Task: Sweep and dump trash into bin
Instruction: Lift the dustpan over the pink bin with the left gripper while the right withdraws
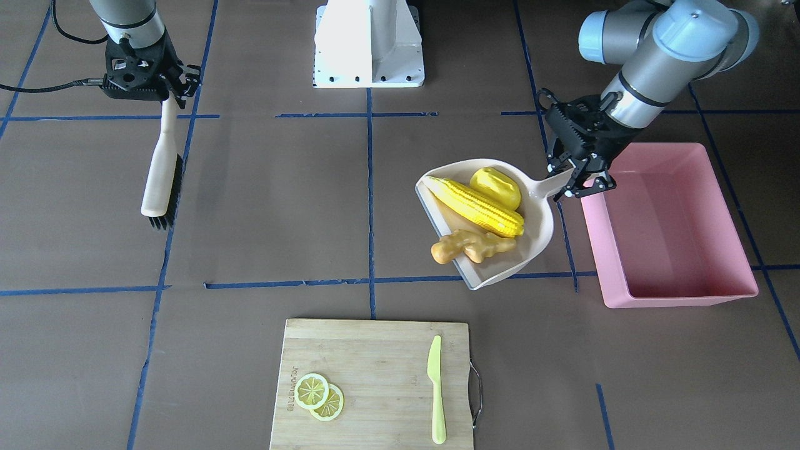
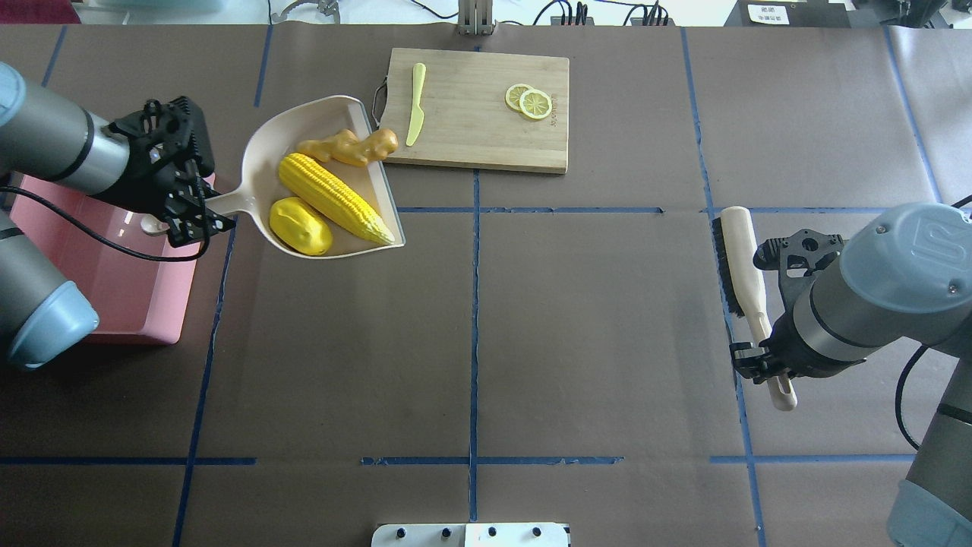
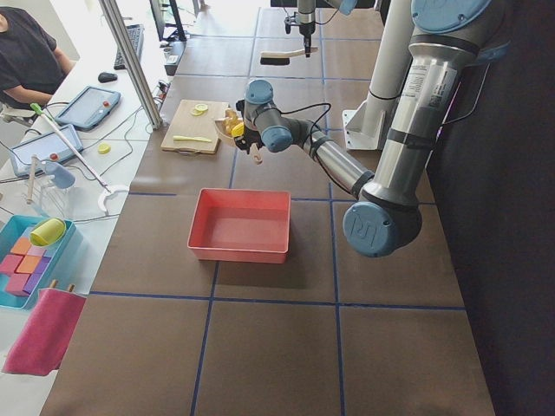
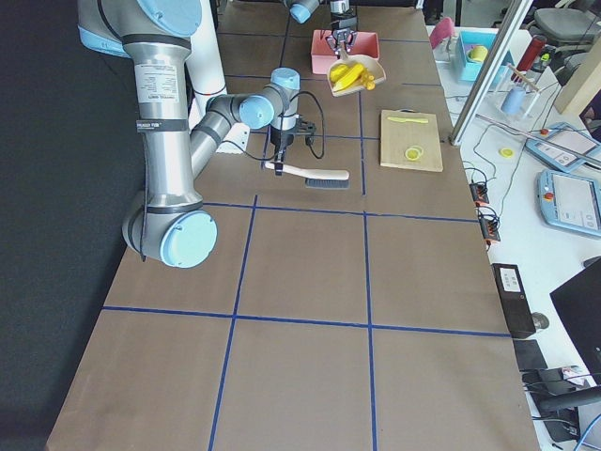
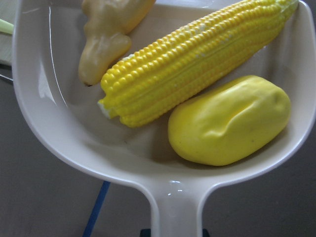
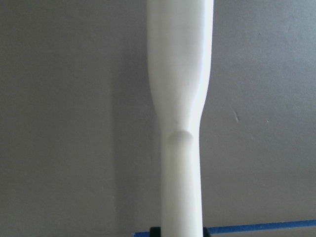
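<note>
My left gripper (image 1: 578,181) (image 2: 186,216) is shut on the handle of a cream dustpan (image 1: 537,234) (image 2: 262,152) and holds it above the table beside the pink bin (image 1: 672,294) (image 2: 163,319). In the pan lie the corn cob (image 1: 478,205) (image 2: 334,197) (image 5: 197,64), the yellow potato-like lump (image 1: 495,186) (image 2: 301,226) (image 5: 229,127) and the ginger root (image 1: 472,245) (image 2: 349,147) (image 5: 106,37), whose end pokes over the pan's lip. My right gripper (image 1: 167,94) (image 2: 763,353) is shut on the handle of a cream brush (image 1: 161,169) (image 2: 740,258) (image 6: 180,123) with black bristles.
A wooden cutting board (image 1: 375,350) (image 2: 471,144) holds two lemon slices (image 1: 319,395) (image 2: 529,100) and a light-green plastic knife (image 1: 436,387) (image 2: 415,112). The robot's white base (image 1: 369,44) stands at the table's middle edge. Blue tape lines cross the brown table.
</note>
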Controlling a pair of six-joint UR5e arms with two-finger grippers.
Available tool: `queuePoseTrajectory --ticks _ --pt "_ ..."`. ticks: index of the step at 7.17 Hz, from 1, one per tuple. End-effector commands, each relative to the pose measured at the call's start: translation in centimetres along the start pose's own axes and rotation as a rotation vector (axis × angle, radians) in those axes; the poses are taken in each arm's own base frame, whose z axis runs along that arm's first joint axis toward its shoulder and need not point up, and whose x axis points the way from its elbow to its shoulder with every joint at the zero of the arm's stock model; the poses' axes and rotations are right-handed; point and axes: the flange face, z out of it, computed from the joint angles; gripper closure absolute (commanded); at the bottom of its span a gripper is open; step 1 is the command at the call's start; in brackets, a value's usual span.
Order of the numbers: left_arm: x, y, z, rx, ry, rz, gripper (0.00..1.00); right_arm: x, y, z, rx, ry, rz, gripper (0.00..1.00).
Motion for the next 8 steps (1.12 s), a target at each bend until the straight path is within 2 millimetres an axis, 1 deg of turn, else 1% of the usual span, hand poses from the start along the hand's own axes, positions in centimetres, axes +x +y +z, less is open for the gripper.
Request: queuePoseTrajectory --ticks 1,2,3,4,5,6,7,8 --pt "-1.9 6.9 -3.2 -0.047 -0.052 0.010 1.00 1.7 0.2 1.2 0.001 0.007 -0.010 1.00" --pt "-2.4 10.8 -4.7 -0.079 -0.065 0.021 1.00 1.9 -0.1 2.2 0.006 -0.002 -0.011 1.00" --pt "-2.9 14.4 -6.4 -0.091 -0.050 -0.004 1.00 1.9 -0.7 3.2 0.014 -0.013 -0.011 1.00" --pt "-3.7 17.9 -8.3 -0.098 -0.051 -0.059 1.00 1.9 -0.7 3.5 0.013 -0.010 -0.011 1.00" --pt "-4.0 21.5 -9.1 -0.121 -0.045 -0.072 1.00 2.2 -0.7 3.6 0.011 -0.005 -0.009 1.00" --pt "-3.9 23.1 -9.6 -0.124 -0.029 -0.097 1.00 2.8 -0.5 4.0 0.005 0.006 -0.007 1.00" --pt "-4.5 25.5 -11.1 -0.125 -0.050 -0.152 1.00 3.0 -0.5 4.1 0.003 0.010 -0.007 1.00" --pt "-5.2 27.4 -12.6 -0.134 -0.091 -0.186 1.00 3.6 -0.3 4.5 -0.004 0.021 -0.003 1.00"
